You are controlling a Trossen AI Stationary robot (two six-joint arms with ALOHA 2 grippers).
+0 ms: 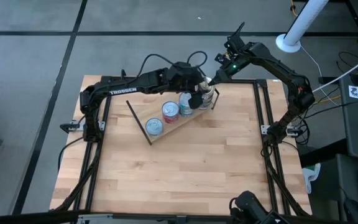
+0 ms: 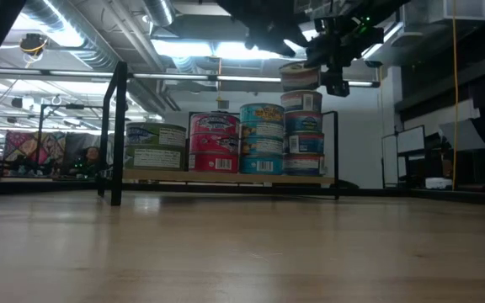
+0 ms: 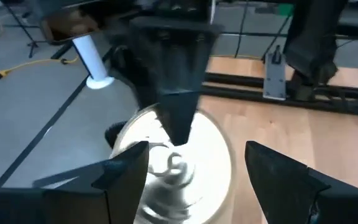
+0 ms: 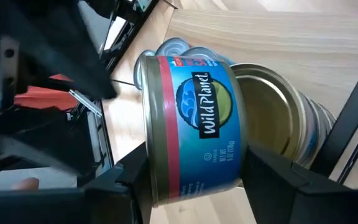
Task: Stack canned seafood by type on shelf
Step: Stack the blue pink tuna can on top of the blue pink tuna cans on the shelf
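The shelf (image 1: pixel 166 132), a light wood plank with black wire ends, lies slanted on the table and carries stacks of tins (image 2: pixel 215 143). My right gripper (image 1: pixel 209 83) is shut on a blue-labelled tin with a red band (image 4: pixel 194 118). It holds the tin just above the far right stack (image 2: pixel 303 135), whose top tin has a gold lid (image 4: pixel 272 106). My left gripper (image 3: pixel 197 168) is open and hangs over the same tin's silvery pull-tab lid (image 3: pixel 173 165). Its fingers stand on either side of the tin, and I see no touch. My right gripper pinches the tin between its lid and its bottom, one finger (image 3: pixel 179 106) lying across the lid (image 3: pixel 197 140) and the other under it. The fingers slant down from the table's far right. The tin is tilted (image 2: pixel 300 76), lifted just clear of the stack below.
Three more stacks stand along the plank: green-labelled (image 2: pixel 154 145), red-labelled (image 2: pixel 215 143) and blue-green (image 2: pixel 262 139). Black wire frame ends (image 2: pixel 116 135) rise at both ends of the shelf. Bare tabletop (image 1: pixel 185 174) lies toward the near edge.
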